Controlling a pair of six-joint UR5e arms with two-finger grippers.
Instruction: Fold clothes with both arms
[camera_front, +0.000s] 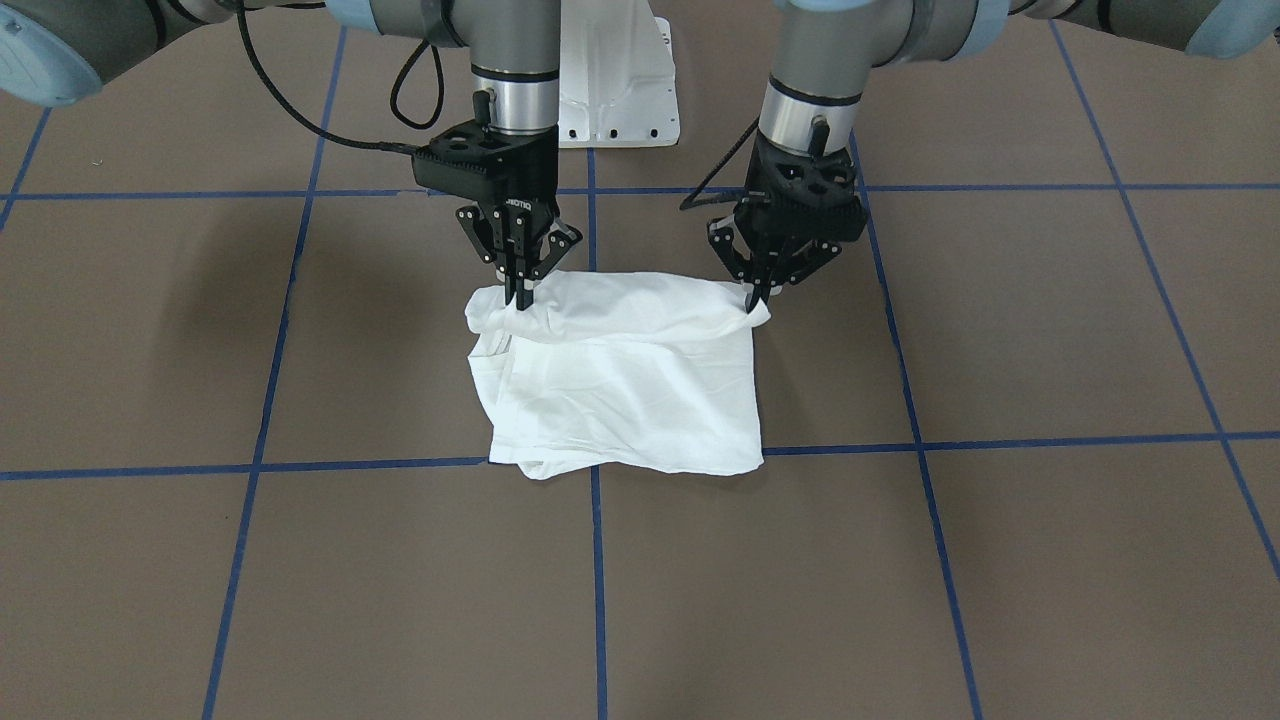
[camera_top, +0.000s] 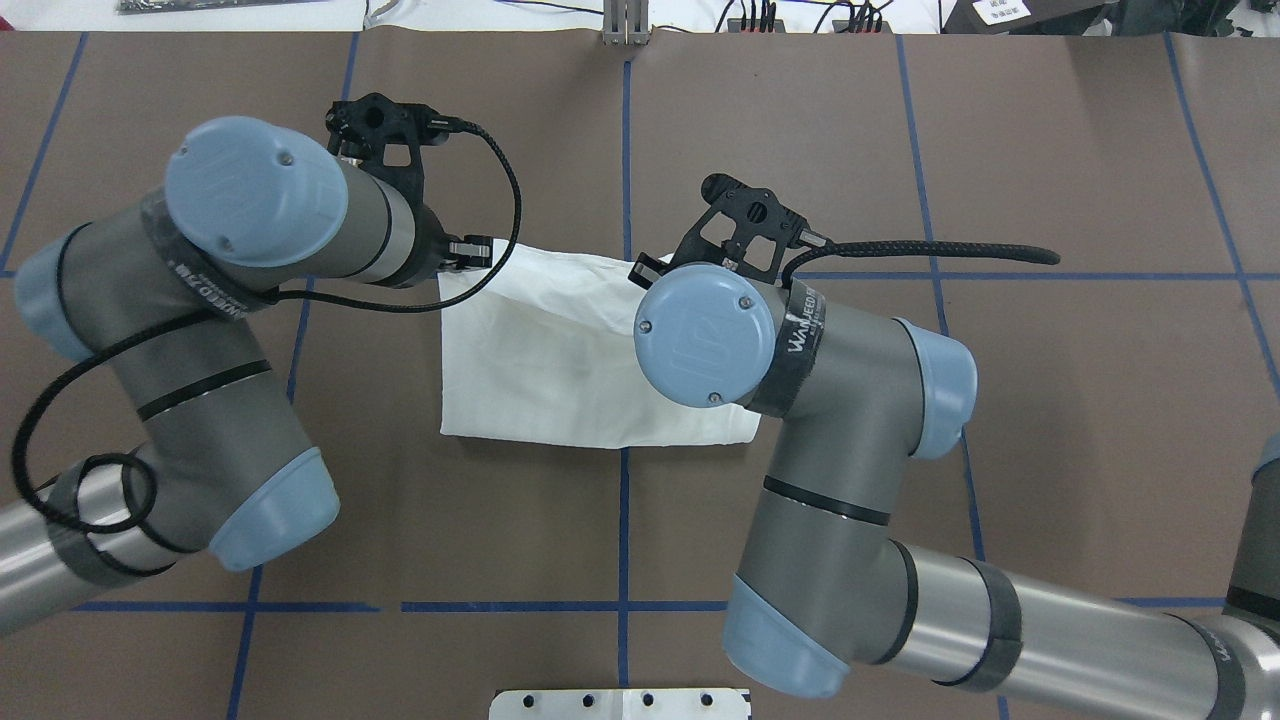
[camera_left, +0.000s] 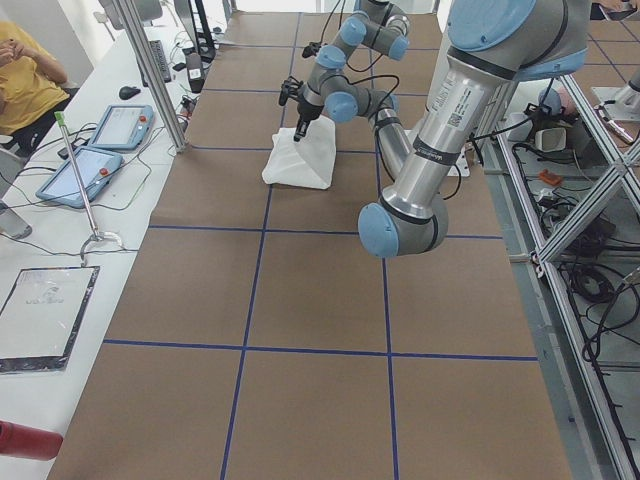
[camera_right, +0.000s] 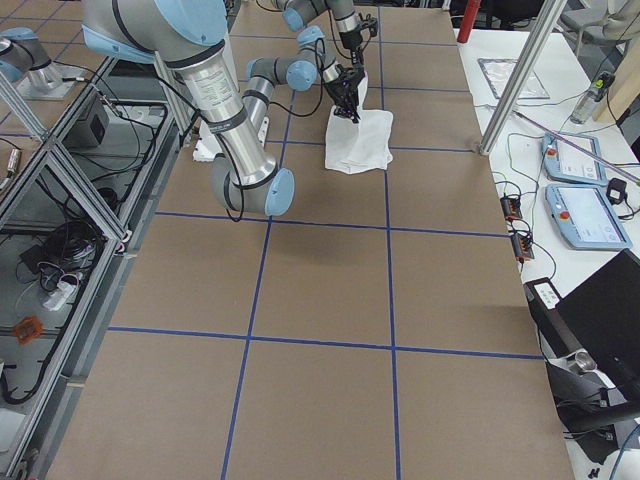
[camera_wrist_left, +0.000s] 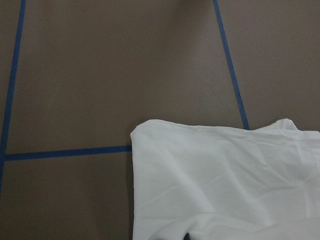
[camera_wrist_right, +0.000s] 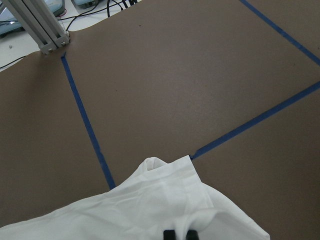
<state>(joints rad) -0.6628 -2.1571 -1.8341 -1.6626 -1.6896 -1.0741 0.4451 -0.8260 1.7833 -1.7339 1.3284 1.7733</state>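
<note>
The white shirt (camera_front: 620, 380) lies folded into a rough rectangle on the brown table; it also shows in the overhead view (camera_top: 560, 350). Its text block, collar and label are hidden. My left gripper (camera_front: 760, 295) is shut on the shirt's corner at the view's right. My right gripper (camera_front: 518, 295) is shut on the bunched corner at the view's left. Both hold the shirt's edge well above the table. In the overhead view both grippers are partly visible beside the wrists. The left wrist view shows cloth (camera_wrist_left: 225, 185) with a free corner flat on the table. The right wrist view shows cloth (camera_wrist_right: 150, 210) at its fingertips (camera_wrist_right: 170, 234).
The white pedestal base (camera_front: 618, 80) stands just behind the grippers. Blue tape lines (camera_front: 595, 580) grid the brown table. An aluminium post (camera_wrist_right: 37, 25) stands at the far table edge. A person in yellow (camera_left: 25, 70) and tablets (camera_left: 110, 125) are on a side bench.
</note>
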